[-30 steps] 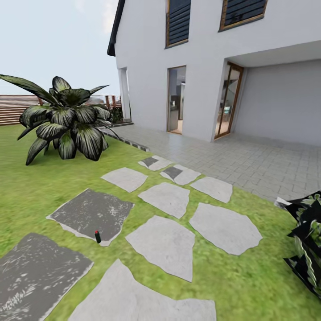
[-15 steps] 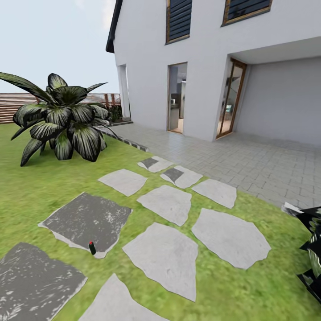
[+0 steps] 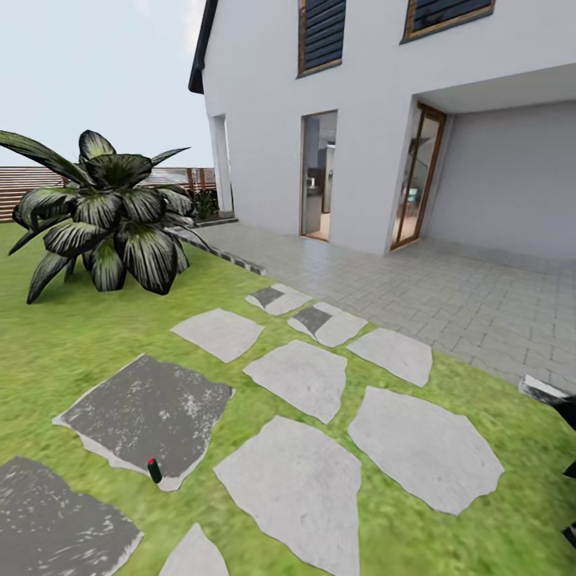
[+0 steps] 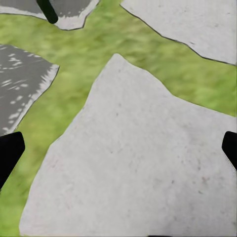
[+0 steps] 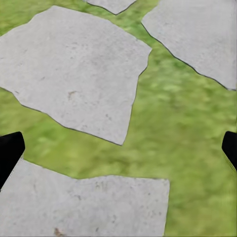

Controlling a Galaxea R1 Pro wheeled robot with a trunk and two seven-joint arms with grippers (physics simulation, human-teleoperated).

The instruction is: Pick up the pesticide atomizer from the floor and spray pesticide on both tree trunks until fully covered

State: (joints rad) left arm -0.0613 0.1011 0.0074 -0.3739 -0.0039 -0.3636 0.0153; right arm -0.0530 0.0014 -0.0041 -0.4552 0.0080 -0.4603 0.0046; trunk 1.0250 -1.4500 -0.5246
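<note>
The pesticide atomizer (image 3: 154,470), a small dark green bottle with a red cap, stands upright at the near edge of a dark grey stepping stone (image 3: 148,410) in the garden lawn. In the left wrist view the atomizer (image 4: 48,11) shows as a dark green shape at the frame's edge, well away from my left gripper (image 4: 118,153), which is open over a pale stone slab. My right gripper (image 5: 118,153) is open too, over grass and pale slabs, with nothing between its fingers. One tree is in view at left, the other just at the right edge.
Pale stepping stones (image 3: 294,478) cross the grass toward a paved patio (image 3: 448,296) and the white house (image 3: 384,120). A broad-leaved dark tree (image 3: 104,216) stands back left before a brown slat fence (image 3: 24,188). Dark foliage (image 3: 560,400) edges the right.
The head camera has shifted, so the whole picture moved. The atomizer now sits lower and further left in the view, and the dark foliage at right has mostly slid out of frame.
</note>
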